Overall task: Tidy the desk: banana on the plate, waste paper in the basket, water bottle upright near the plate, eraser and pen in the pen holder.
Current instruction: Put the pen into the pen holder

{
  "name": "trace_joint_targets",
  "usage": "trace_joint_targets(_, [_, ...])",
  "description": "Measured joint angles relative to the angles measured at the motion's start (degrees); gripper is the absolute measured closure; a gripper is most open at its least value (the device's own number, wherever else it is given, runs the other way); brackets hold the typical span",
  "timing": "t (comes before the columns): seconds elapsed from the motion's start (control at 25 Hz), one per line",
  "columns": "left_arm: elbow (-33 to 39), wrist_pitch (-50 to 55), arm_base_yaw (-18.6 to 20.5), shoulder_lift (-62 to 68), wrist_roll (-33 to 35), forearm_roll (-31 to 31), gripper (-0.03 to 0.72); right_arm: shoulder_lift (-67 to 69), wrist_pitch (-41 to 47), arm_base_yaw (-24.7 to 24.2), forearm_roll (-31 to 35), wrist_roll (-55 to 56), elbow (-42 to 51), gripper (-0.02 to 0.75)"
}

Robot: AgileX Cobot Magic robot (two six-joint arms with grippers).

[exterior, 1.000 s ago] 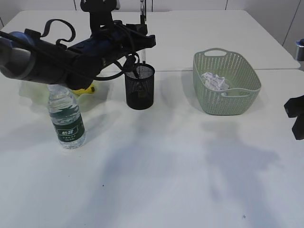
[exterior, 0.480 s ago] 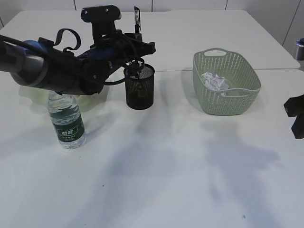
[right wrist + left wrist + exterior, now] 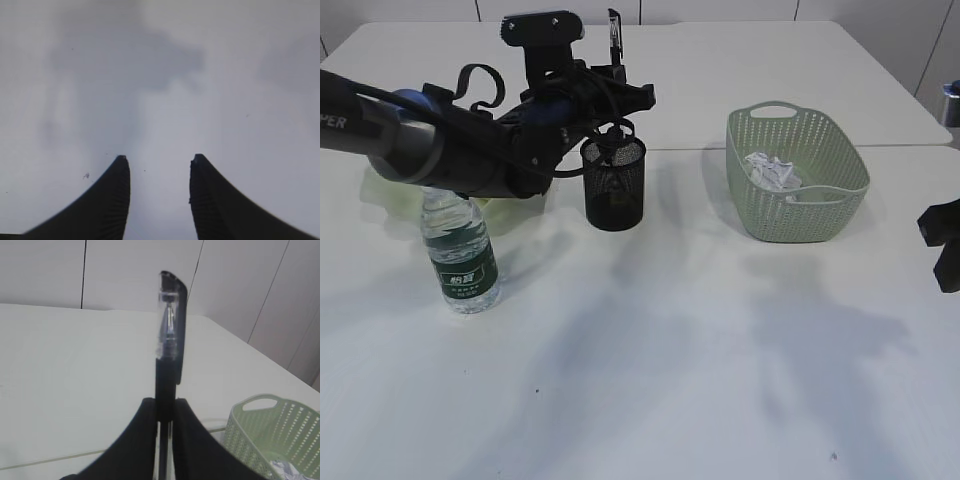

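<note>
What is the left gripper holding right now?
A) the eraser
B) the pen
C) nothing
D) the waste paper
B: the left gripper is shut on the pen, which stands upright between its fingers above the pen holder; the waste paper already lies in the basket.

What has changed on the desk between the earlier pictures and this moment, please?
The left gripper, still shut on the pen, has moved the upright pen slightly lower above the pen holder, and the arm now hides the banana. The water bottle, basket with the waste paper, and the open right gripper stayed put.
</note>
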Motion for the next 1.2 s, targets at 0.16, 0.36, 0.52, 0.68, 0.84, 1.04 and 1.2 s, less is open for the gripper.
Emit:
trace_joint_targets(0.16, [-0.2, -0.6, -0.1, 0.8, 0.0, 0.0, 0.661, 0.0, 0.0, 0.0, 0.0, 0.0, 0.0, 0.433])
trace_joint_targets(0.36, [-0.2, -1.4, -0.1, 2.1, 0.0, 0.0, 0.661, 0.0, 0.0, 0.0, 0.0, 0.0, 0.0, 0.433])
trace_joint_targets(0.52, [-0.3, -1.8, -0.1, 3.2, 0.0, 0.1, 0.661, 0.0, 0.0, 0.0, 0.0, 0.0, 0.0, 0.433])
trace_joint_targets(0.68, [-0.3, -3.1, -0.1, 4.0, 0.0, 0.4, 0.661, 0.0, 0.0, 0.0, 0.0, 0.0, 0.0, 0.433])
trace_joint_targets(0.84, [-0.3, -3.8, -0.1, 4.7, 0.0, 0.8, 0.661, 0.0, 0.0, 0.0, 0.0, 0.0, 0.0, 0.433])
trace_joint_targets(1.04, [-0.3, -3.8, -0.1, 4.9, 0.0, 1.0, 0.661, 0.0, 0.0, 0.0, 0.0, 0.0, 0.0, 0.433])
trace_joint_targets(1.2, [-0.4, -3.8, -0.1, 5.3, 0.0, 1.8, 0.661, 0.0, 0.0, 0.0, 0.0, 0.0, 0.0, 0.433])
